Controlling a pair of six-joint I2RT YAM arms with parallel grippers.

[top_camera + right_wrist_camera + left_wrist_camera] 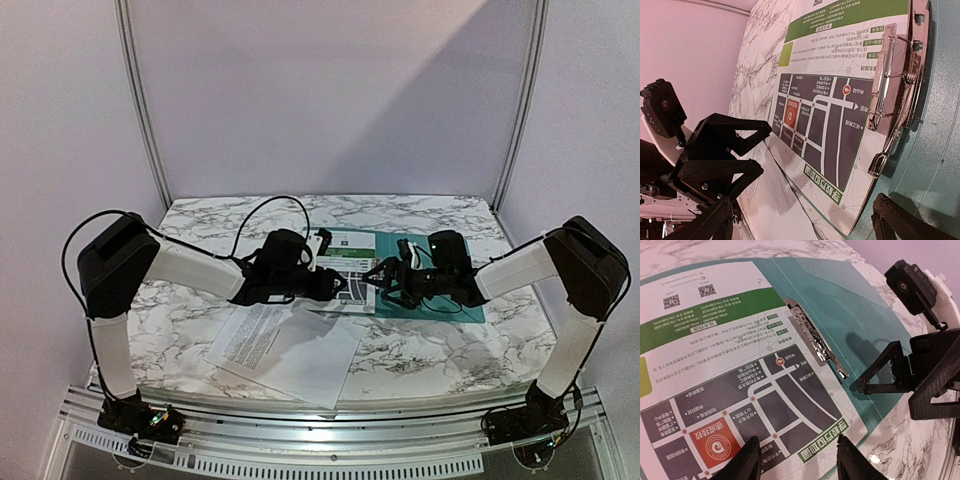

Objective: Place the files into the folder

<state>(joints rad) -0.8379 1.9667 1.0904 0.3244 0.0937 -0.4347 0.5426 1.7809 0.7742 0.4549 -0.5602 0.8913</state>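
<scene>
The teal folder [440, 285] lies open at centre right, its metal clip [815, 337] showing along the inner spine. The green-header map sheet [345, 265] rests on the folder's left half, one long edge next to the clip [895, 90]. The white text sheet [285, 350] lies on the marble nearer the front. My left gripper [797, 460] is open and hovers low over the map sheet's [740, 390] near corner, nothing between its fingers. My right gripper [805, 225] is open wide just opposite, over the folder [935, 150] beside that same corner. The two grippers nearly meet [358, 282].
The marble tabletop [200, 230] is walled at the back and sides by pale panels with metal posts [140, 100]. An aluminium rail [330, 420] runs along the near edge. The right gripper's fingers [885, 388] stand close in front of the left wrist camera.
</scene>
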